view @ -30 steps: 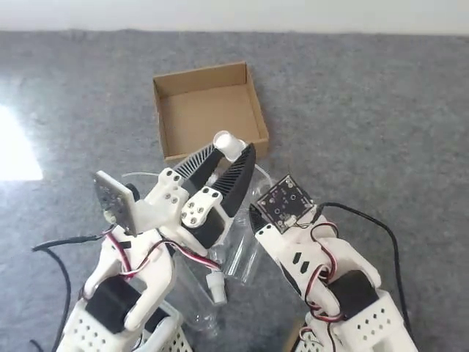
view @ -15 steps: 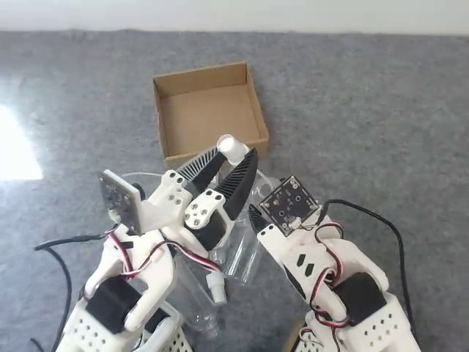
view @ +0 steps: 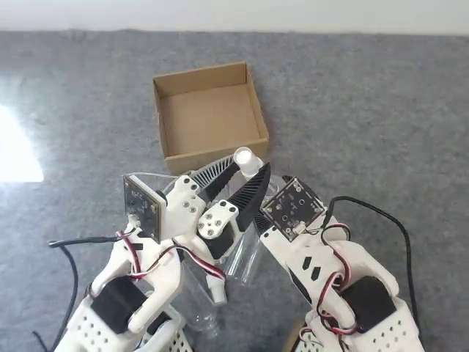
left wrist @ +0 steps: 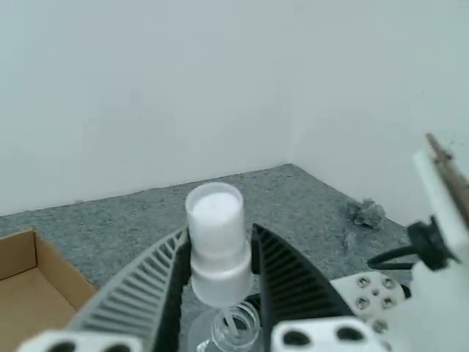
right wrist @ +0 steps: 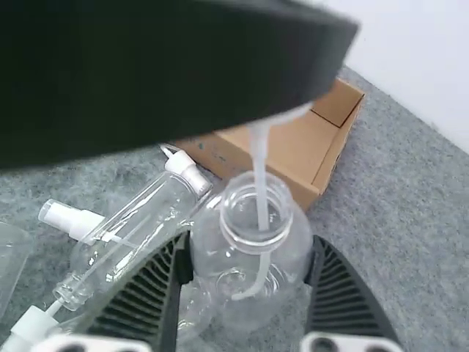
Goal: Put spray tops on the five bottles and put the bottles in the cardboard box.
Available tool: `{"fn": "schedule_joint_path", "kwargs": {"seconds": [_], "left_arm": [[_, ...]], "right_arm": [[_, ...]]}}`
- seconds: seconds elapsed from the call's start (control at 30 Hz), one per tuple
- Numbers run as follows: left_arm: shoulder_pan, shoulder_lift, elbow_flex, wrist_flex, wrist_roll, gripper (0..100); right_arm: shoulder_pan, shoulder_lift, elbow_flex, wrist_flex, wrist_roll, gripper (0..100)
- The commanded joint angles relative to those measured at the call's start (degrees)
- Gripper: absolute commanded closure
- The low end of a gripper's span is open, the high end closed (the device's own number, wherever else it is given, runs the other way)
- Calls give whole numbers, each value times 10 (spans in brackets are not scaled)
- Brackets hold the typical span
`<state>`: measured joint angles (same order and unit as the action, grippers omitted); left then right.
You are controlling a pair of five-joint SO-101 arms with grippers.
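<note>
My left gripper [left wrist: 216,246] is shut on a white spray top [left wrist: 215,242] and holds it upright; in the high view the left gripper [view: 245,167] hangs just in front of the cardboard box [view: 212,155]. The top's thin dip tube [right wrist: 258,183] runs down into the open neck of a clear bottle [right wrist: 253,249]. My right gripper [right wrist: 245,282] is shut on that bottle and holds it upright, under the left gripper's black finger [right wrist: 168,66]. The bottle's neck [left wrist: 234,326] shows right below the top.
The open cardboard box [right wrist: 311,147] has nothing in it and lies just beyond the held bottle. More clear bottles [right wrist: 139,227] lie on the grey carpet beside it, with a loose spray top [view: 217,287] among them. The right arm [view: 330,271] stands close beside the left.
My left gripper has carried the spray top to the right and a little nearer, over the bottle in the right gripper. The right arm has edged up.
</note>
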<state>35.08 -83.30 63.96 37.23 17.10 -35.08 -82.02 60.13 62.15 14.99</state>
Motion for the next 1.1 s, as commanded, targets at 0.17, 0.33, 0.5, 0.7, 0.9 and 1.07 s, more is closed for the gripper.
{"fn": "schedule_joint_path", "kwargs": {"seconds": [0.17,0.33,0.5,0.7,0.9,1.07], "left_arm": [[18,-6,0,11,-25,969],[36,-1,2,19,-32,935],[76,29,2,21,-56,935],[79,36,2,22,-79,934],[80,34,5,23,-76,829],[80,34,-2,34,-76,823]], "right_arm": [[-6,-22,-40,2,8,878],[-6,-80,-40,8,10,878],[-6,-95,-39,34,36,878],[-6,-96,-39,33,36,878],[-2,-96,-39,35,36,878],[-2,-95,-37,36,36,878]]}}
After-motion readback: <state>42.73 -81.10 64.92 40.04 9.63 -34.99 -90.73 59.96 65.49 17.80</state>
